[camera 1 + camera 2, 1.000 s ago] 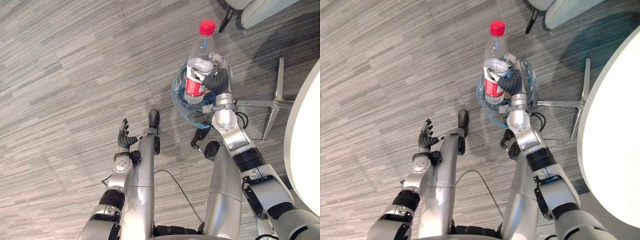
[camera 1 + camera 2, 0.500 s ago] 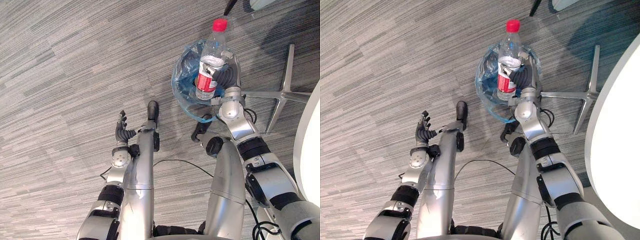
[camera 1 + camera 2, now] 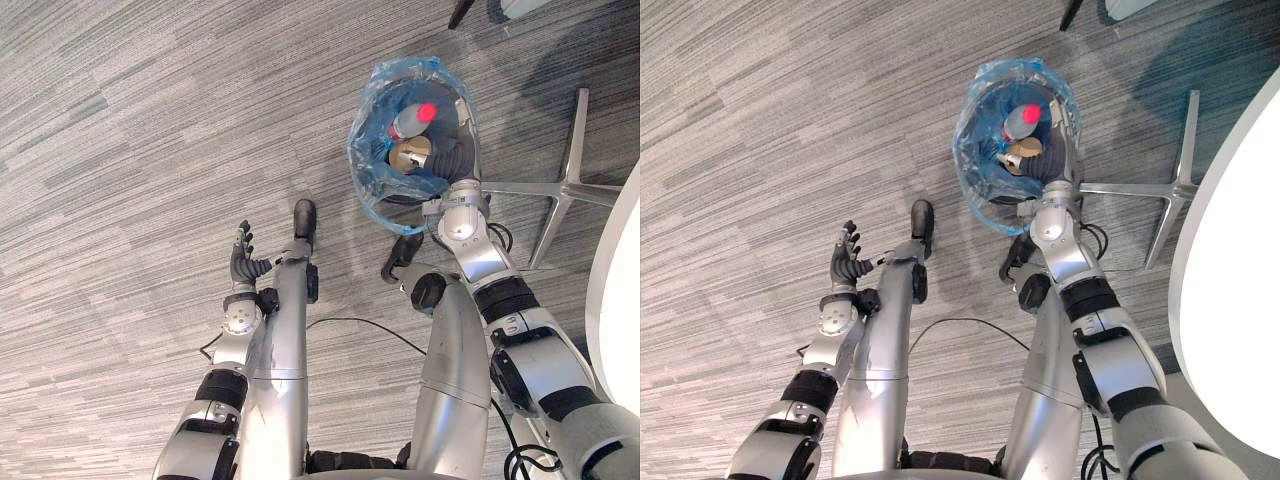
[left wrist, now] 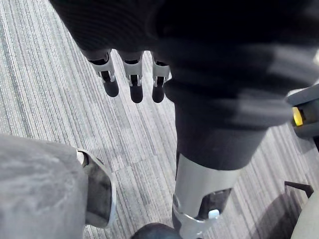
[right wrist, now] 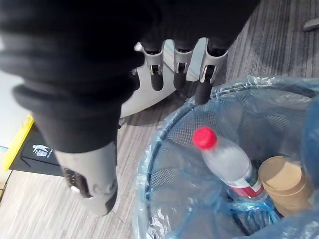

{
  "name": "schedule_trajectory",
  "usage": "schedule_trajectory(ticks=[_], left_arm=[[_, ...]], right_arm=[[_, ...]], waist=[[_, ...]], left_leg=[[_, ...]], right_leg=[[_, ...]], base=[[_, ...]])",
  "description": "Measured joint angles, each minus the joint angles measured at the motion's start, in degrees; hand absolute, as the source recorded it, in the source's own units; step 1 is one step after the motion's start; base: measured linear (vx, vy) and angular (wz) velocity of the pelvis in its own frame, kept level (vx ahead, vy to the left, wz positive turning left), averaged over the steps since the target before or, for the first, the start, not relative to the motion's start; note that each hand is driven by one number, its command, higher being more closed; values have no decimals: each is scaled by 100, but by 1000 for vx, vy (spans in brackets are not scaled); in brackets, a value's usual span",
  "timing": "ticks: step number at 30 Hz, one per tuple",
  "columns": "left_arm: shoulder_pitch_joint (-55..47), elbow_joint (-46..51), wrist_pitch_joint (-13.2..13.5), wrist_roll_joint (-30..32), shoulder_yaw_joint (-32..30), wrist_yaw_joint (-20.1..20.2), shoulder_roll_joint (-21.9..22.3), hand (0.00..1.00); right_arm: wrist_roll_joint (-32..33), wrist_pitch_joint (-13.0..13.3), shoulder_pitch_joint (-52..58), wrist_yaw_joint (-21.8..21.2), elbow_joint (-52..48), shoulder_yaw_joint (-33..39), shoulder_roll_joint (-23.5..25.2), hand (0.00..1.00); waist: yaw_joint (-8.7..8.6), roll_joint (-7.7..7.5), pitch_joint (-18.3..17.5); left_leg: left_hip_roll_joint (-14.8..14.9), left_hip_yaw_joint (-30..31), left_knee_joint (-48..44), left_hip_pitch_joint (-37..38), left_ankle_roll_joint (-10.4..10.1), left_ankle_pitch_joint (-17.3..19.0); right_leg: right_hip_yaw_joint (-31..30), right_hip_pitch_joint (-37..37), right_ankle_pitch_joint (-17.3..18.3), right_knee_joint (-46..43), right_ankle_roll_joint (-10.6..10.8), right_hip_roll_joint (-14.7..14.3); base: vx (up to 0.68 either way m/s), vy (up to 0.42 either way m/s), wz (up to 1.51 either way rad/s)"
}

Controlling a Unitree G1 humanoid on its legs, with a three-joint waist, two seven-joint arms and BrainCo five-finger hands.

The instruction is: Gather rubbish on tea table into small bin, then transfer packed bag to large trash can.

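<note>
Me: Since half a second ago the bottle [image 5: 228, 163] has left my right hand [image 3: 450, 157] and dropped into the small bin [image 5: 172, 127]. It was standing upright in my grip over the rim; now it leans inside with its red cap up.

Colleague: What is the count in there?

Me: One bottle and one brown paper cup [image 5: 281, 181], just beside each other. One blue bag [image 3: 372, 175] lines the bin, and its edge is folded out over the rim.

Colleague: And the right hand's fingers?

Me: Its fingers [image 5: 180, 59] are straight and spread, holding nothing. They hang over the bin's rim, one dark tip close to the bag's edge.

Colleague: Left side?

Me: My left hand [image 3: 243, 264] hangs low over the grey floor [image 3: 130, 150], well apart from the bin. Those fingers [image 4: 133, 85] are relaxed, nearly straight, and empty.

Colleague: Anything else around?

Me: One white table [image 3: 1240, 270] at my right, and one silver chair base [image 3: 570, 170] near the bin.
</note>
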State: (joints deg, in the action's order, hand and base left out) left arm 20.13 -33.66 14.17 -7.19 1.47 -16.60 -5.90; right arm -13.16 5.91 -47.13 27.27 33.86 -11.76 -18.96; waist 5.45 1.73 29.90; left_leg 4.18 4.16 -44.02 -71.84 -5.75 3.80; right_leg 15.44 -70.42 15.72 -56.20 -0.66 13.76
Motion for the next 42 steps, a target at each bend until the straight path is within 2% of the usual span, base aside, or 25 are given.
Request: schedule_trajectory(ticks=[7, 17, 24, 28, 33, 42], left_arm=[[-1, -51, -55, 7, -118, 1, 2, 0], [-19, -67, -111, 16, -189, 28, -71, 0], [-16, -74, -53, 15, -163, 33, -108, 0], [25, -178, -2, 12, -154, 33, -105, 0], [138, -177, 32, 0, -148, 32, -112, 0], [251, -166, 114, -117, -101, 7, -116, 0]], right_arm=[[-339, 31, 456, -102, -677, -127, 44, 0], [-1168, 50, 701, -402, -869, -647, 28, 0], [-1978, 29, 405, -687, -222, -1373, -160, 0], [-2125, 11, 310, -744, 160, -1412, -149, 0], [-2251, -156, 118, -729, 678, -1407, -143, 0], [-2548, -643, -163, -637, 1513, -1342, -28, 0]], waist=[[-17, -23, -3], [-43, -212, -4], [-45, -217, -3], [-13, -217, -3], [-2, -217, -3], [2, -216, -4]], left_leg=[[85, -2, -3, 100, -12, -7], [173, -7, 337, 404, -104, -131], [164, 28, 408, 356, -121, -165], [130, 43, 412, 288, -100, -163], [81, 65, 402, 91, -65, -177], [-26, 134, 402, -151, -48, -200]], right_leg=[[4, 107, -56, 59, -85, -73], [45, 311, -75, 253, -98, -183], [117, 302, -75, 316, -100, -187], [132, 258, -71, 311, -94, -163], [152, 72, -66, 265, -89, -108], [222, -126, -15, 198, -65, -24]], base=[[-25, 10, -7], [-22, 0, -3], [-1, 4, 2], [-9, 14, 5], [-19, 12, 7], [-13, 6, 8]])
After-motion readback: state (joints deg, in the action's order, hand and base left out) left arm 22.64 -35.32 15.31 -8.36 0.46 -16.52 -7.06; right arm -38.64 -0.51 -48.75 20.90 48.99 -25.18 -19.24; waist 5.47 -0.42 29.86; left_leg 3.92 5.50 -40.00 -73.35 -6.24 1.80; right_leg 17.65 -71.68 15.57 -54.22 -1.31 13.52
